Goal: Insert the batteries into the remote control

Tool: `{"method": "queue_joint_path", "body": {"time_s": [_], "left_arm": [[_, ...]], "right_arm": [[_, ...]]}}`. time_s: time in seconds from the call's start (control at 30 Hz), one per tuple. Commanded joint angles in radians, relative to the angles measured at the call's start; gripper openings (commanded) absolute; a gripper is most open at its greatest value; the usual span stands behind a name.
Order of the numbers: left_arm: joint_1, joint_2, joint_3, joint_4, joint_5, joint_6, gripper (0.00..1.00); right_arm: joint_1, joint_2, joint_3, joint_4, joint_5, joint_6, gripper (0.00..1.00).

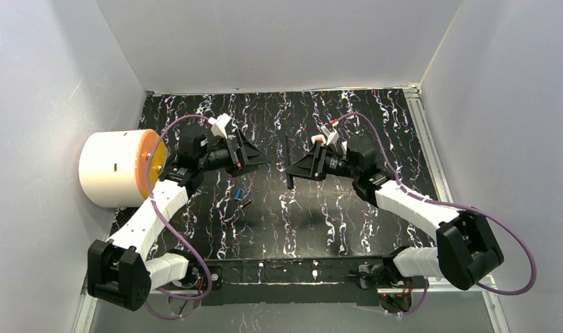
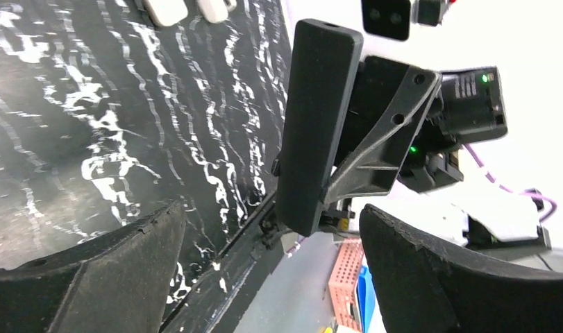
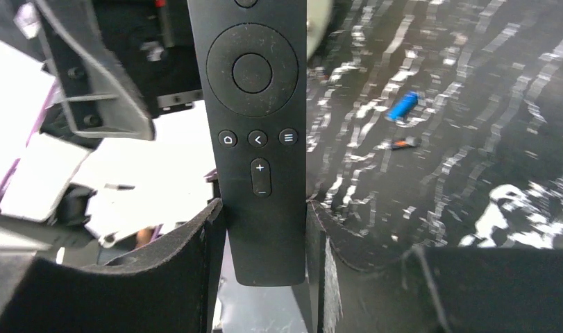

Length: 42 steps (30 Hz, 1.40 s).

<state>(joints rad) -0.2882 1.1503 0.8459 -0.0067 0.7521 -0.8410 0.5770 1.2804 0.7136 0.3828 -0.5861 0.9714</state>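
Right gripper (image 3: 264, 211) pinched the remote control (image 3: 254, 104); batteries (image 1: 238, 194) lay on the tabletop (image 1: 320, 222) nearer the spread, empty left gripper (image 2: 268, 222).

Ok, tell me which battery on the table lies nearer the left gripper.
The blue battery: in the top view it lies closer to the left gripper, while the dark battery beside it lies a little farther off.

Your right wrist view crops the top of the remote control (image 3: 257, 173). The blue battery (image 3: 403, 106) and dark battery (image 3: 403, 143) beyond are blurred.
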Motion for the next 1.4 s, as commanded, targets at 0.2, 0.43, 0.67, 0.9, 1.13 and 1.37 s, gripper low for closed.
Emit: {"method": "queue_joint_path", "body": {"time_s": [0.2, 0.43, 0.67, 0.9, 1.13, 1.37], "left_arm": [[-0.078, -0.038, 0.042, 0.132, 0.1, -0.014, 0.98], [-0.098, -0.02, 0.003, 0.335, 0.127, -0.123, 0.98], [-0.115, 0.032, -0.01, 0.345, 0.183, -0.156, 0.66], [-0.115, -0.014, -0.034, 0.385, 0.176, -0.16, 0.15], [-0.115, -0.026, -0.041, 0.357, 0.073, -0.163, 0.0], [-0.114, -0.016, 0.101, -0.166, -0.313, -0.05, 0.0]], "right_arm": [[0.067, 0.031, 0.048, 0.345, -0.202, 0.167, 0.23], [0.123, 0.07, 0.073, 0.376, -0.213, 0.181, 0.23], [0.146, 0.109, 0.077, 0.442, -0.231, 0.229, 0.24], [0.146, 0.136, 0.063, 0.498, -0.223, 0.27, 0.25], [0.147, 0.066, 0.066, 0.317, -0.079, 0.11, 0.7], [0.296, 0.002, 0.26, -0.311, 0.37, -0.386, 0.82]]}}
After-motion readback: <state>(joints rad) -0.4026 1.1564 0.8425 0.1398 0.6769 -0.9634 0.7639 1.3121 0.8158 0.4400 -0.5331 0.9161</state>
